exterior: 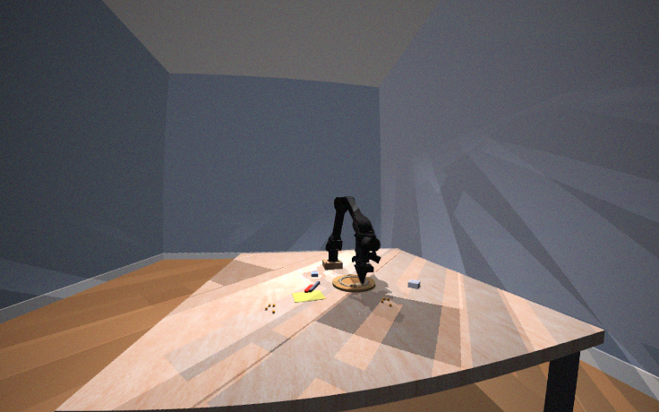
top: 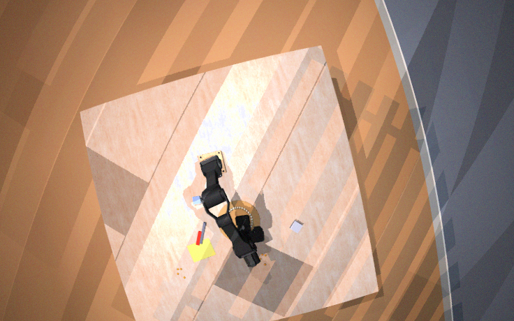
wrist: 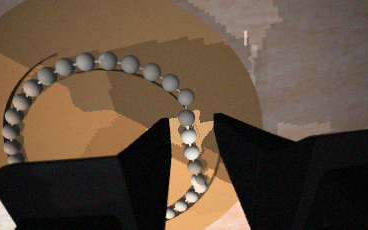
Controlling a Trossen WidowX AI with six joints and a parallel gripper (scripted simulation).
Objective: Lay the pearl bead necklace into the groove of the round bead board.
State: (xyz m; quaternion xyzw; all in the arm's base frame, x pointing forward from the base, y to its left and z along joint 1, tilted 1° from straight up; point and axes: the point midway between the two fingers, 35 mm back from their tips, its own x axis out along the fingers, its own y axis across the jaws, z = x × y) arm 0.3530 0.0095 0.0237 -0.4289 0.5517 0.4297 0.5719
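Observation:
The pearl bead necklace lies as an uneven loop on the round bead board. In the wrist view the dark groove line shows inside the beads along the top, and outside them at the upper left and lower right. The beads at the lower left are hidden behind a finger. My gripper is partly open, pointing down low over the board. The right-hand run of beads passes through the gap between the fingertips, with space showing on both sides. The arm hides part of the loop in the top view.
A pale block lies right of the board. A small blue block is near the arm's base. A red and grey pen-like object lies by a yellow sheet. Small gold beads lie in two groups.

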